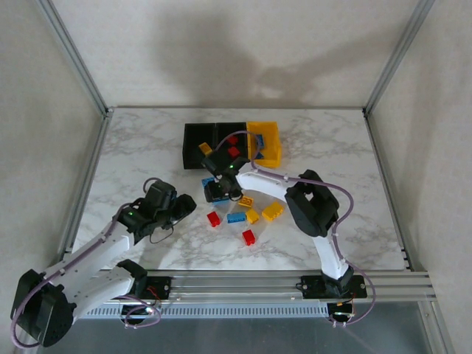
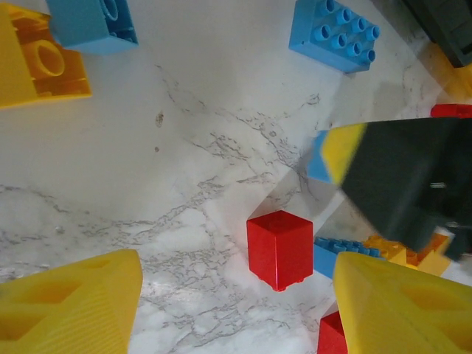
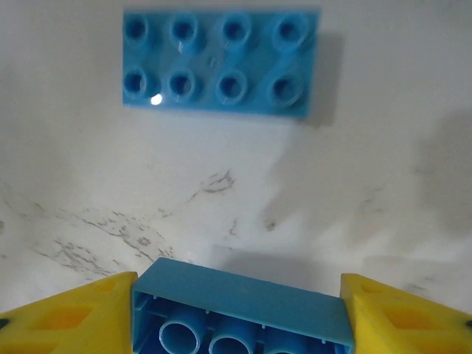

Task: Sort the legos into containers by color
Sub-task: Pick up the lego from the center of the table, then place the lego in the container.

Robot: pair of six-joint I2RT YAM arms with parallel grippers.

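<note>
Marble desk (image 1: 147, 147), loose legos (image 1: 251, 216) mid-surface. Right pincer (image 3: 237, 324) clamps a light-blue brick (image 3: 243, 299); left pincer (image 2: 236, 295) gapes empty over a red brick (image 2: 280, 249). Pick step — next, probably lift and carry blue to the yellow bin (image 1: 274, 158).

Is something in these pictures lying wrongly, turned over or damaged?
One thing: the blue brick between the right gripper's fingers is turned, its hollow underside facing the wrist camera, while the other blue brick beyond it lies studs up. Nothing looks spilled or broken.
</note>
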